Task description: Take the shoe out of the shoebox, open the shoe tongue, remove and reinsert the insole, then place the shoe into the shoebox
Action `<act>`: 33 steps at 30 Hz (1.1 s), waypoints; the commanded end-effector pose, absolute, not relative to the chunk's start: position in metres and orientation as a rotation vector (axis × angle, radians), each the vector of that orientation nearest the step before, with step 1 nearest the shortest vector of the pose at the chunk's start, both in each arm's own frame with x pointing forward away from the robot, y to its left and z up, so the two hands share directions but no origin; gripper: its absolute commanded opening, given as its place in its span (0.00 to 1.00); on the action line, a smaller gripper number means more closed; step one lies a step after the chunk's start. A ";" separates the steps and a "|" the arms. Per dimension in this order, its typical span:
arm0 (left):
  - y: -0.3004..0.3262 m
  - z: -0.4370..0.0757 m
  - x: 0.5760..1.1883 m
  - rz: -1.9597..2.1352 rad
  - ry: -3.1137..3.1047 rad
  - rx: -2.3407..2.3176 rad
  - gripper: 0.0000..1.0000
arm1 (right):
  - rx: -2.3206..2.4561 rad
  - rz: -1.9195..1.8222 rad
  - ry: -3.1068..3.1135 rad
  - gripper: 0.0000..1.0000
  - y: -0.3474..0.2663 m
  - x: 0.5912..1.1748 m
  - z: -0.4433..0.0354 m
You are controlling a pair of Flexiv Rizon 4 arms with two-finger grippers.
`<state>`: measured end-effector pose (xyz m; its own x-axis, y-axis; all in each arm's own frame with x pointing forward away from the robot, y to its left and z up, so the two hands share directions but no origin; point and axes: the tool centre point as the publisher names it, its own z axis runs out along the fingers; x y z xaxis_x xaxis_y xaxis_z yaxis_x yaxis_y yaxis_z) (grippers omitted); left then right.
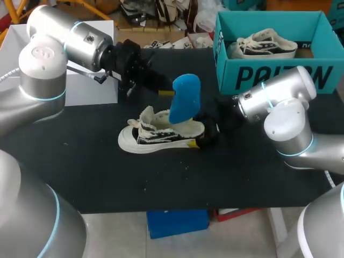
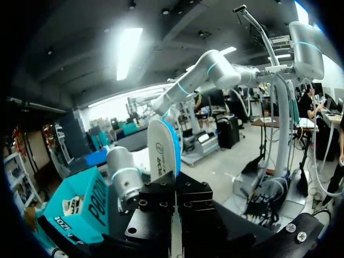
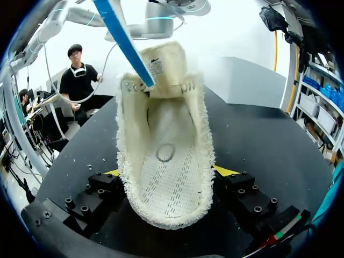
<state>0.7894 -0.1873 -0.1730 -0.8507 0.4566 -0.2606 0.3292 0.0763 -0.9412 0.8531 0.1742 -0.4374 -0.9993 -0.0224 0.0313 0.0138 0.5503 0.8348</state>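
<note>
- Our left gripper (image 1: 165, 92) is up above the shoe (image 1: 156, 137), clamped narrow on the top end of the blue insole (image 1: 185, 99).
- The insole stands nearly upright over the shoe. Its lower end is down at the shoe's mouth, right by the raised tongue (image 3: 161, 64); we cannot tell whether it touches.
- From the left wrist we see the insole's pale top face with a blue edge, rising straight out from between the black fingers (image 2: 156, 201).
- The shoe sits on its sole on the black table (image 1: 107, 177), outside the box, heel toward our right arm.
- Our right gripper (image 3: 167, 173) is at the shoe's heel, spread wide, with a yellow tip pressed to each side. It has the shoe held.
- The teal shoebox (image 1: 269, 75) stands well apart from the shoe, beyond our right arm, open on top.
- A second shoe (image 1: 263, 45) lies inside that box.
</note>
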 end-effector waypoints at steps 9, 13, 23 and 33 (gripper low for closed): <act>-0.190 -0.119 0.770 2.063 -1.713 -0.652 0.00 | 0.005 -1.468 -2.735 0.00 0.176 0.853 -0.439; -0.191 -0.093 0.763 2.058 -1.615 -0.640 0.00 | 0.005 -1.468 -2.735 0.00 0.176 0.853 -0.439; -0.184 -0.053 0.744 1.900 -1.665 -0.523 0.00 | 0.005 -1.468 -2.735 0.00 0.176 0.853 -0.439; -0.173 -0.018 0.733 1.901 -1.720 -0.511 0.00 | 0.005 -1.468 -2.735 0.00 0.176 0.853 -0.439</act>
